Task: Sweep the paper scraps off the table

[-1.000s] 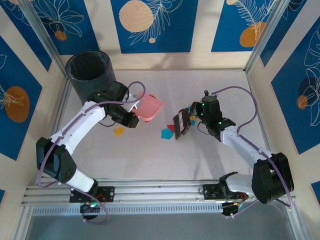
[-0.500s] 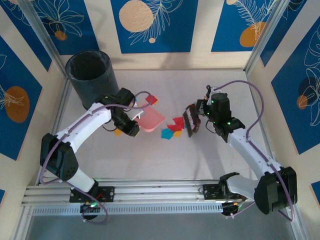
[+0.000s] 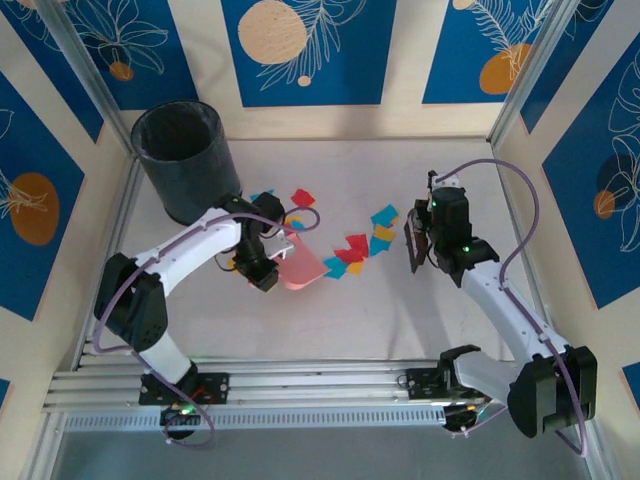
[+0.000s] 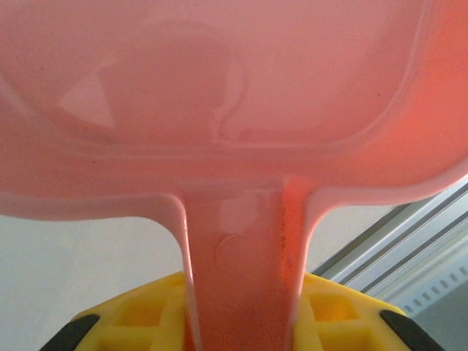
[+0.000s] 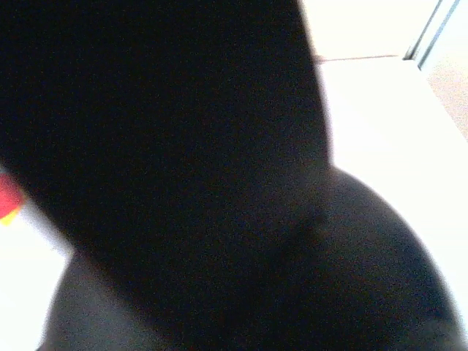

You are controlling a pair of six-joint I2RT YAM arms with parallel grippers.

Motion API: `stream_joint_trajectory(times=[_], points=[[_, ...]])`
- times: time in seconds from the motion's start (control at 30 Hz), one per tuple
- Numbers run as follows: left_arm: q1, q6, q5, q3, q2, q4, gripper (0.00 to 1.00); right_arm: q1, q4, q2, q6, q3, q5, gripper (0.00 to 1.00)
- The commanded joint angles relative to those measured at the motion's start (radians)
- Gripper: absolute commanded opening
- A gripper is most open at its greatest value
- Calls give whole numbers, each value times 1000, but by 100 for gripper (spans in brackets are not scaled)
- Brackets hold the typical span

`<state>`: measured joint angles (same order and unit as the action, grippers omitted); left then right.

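Observation:
Paper scraps in red, cyan, yellow and orange lie mid-table: a cluster [image 3: 351, 254], a cyan and yellow pair [image 3: 383, 222], and a red one [image 3: 303, 197] farther back. My left gripper [image 3: 268, 262] is shut on the handle of a pink dustpan [image 3: 303, 264], which lies just left of the cluster. In the left wrist view the handle [image 4: 245, 263] runs between the yellow fingers [image 4: 344, 314] of the left gripper [image 4: 245, 325]. My right gripper [image 3: 423, 243] is shut on a dark brush [image 3: 411, 243], right of the scraps. That brush [image 5: 183, 183] blocks the right wrist view, with a red scrap [image 5: 6, 196] at its left edge.
A black bin [image 3: 185, 160] stands at the back left of the table [image 3: 350, 320], just behind my left arm. Aluminium rails [image 3: 300, 385] run along the near edge, and patterned walls close in the other sides.
My left arm has swung the dustpan toward the near side and lowered it beside the scraps. My right arm has carried the brush to the right, uncovering the cyan and yellow scraps.

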<state>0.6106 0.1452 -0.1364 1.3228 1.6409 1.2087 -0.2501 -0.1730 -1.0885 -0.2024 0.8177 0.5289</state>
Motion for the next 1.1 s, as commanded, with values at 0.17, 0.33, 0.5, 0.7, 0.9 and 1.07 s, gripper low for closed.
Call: stream_joint_trajectory(times=[0.17,0.33,0.5,0.7,0.9,1.07], points=[[36,34,8,-18,15,72,0,-6,16,-73,47,35,71,0],[51,40,-24,-27,38,71,0,-14,22,-113,48,49,59,0],[63,47,-34,-29,54,75,0,-27,26,-146,43,58,44,0],[77,55,-51,-52,65,68,0,-54,45,-169,56,61,10,0],[88,59,-15,-39,124,68,0,-73,50,-184,68,63,-20,0],[90,66,1,-27,156,50,0,-89,51,-185,82,61,-60,0]])
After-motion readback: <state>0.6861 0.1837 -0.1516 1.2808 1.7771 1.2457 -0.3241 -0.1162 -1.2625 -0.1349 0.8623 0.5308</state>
